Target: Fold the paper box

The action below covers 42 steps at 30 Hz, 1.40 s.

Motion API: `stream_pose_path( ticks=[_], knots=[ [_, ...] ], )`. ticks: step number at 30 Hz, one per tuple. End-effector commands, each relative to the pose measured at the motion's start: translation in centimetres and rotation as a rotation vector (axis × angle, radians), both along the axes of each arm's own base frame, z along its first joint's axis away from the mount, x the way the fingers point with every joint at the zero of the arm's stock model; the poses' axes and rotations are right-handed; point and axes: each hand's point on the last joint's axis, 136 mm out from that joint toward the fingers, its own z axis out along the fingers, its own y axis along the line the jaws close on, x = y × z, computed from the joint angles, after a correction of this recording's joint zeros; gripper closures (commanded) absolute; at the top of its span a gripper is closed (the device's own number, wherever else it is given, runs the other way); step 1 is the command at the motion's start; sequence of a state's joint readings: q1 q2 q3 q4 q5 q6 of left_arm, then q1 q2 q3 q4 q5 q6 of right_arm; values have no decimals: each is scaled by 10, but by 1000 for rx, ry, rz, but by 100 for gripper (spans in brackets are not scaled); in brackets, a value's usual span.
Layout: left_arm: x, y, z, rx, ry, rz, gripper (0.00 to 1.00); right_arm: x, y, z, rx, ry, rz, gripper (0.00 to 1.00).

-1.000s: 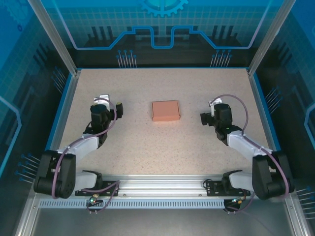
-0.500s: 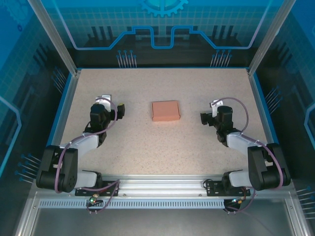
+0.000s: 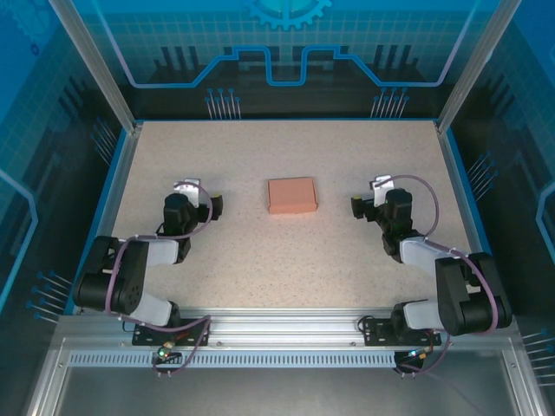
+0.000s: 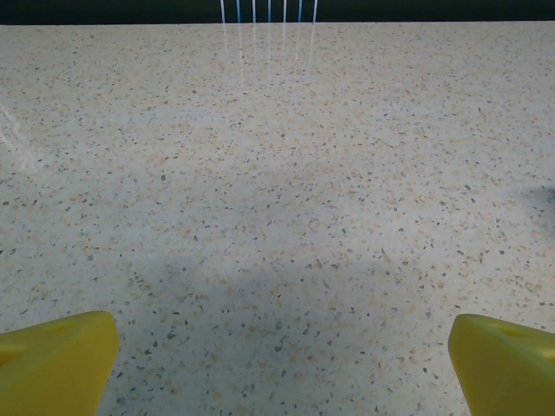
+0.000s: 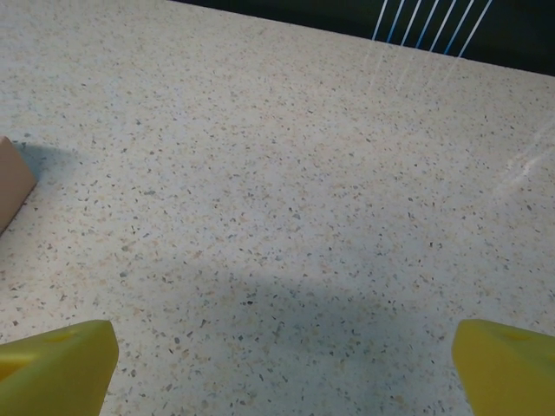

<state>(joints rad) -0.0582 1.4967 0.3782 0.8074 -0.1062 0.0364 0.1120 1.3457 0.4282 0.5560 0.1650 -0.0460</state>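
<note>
**Q:** Salmon-pink, thin-cardboard paper box (image 3: 292, 195), seemingly a closed rectangular block, lies mid-table on the speckled tabletop (image 3: 260, 260), between the arms. How should it handle?

**A:** Probably light, crushable and prone to sliding, so pinch gently across opposite side walls. Both the left gripper (image 4: 282, 360) and the right gripper (image 5: 282, 360) gape wide and empty, well apart from it.

Salmon-pink paper box (image 3: 292, 195), folded shut into a small rectangular block. Lying flat on its broad face near the middle of the speckled counter (image 3: 260, 260), long side running left to right (very slightly skewed). Top smooth and plain, a lit side wall facing the near edge.
</note>
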Motion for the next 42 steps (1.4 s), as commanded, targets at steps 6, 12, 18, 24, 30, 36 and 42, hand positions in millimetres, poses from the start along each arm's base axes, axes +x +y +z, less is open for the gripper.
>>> stream_pose_path(
  ticks=[6,12,18,24,30,36,42],
  knots=[
    [7,4,8,-14,-77,-8,1,5,5,0,51,-115,38,0],
    [8,7,8,-17,-73,7,1,15,8,-11,40,-65,47,0],
    [8,9,8,-16,-71,21,1,19,1,-13,89,-33,41,0],
    [8,9,8,-15,-72,22,1,19,0,-13,88,-33,39,0],
    [8,9,7,-15,-69,23,1,19,1,-14,87,-33,41,0],
    [8,9,8,-16,-70,25,1,19,1,-13,86,-33,40,0],
    [8,9,7,-15,-69,24,1,19,1,-14,87,-32,39,0]
  ],
)
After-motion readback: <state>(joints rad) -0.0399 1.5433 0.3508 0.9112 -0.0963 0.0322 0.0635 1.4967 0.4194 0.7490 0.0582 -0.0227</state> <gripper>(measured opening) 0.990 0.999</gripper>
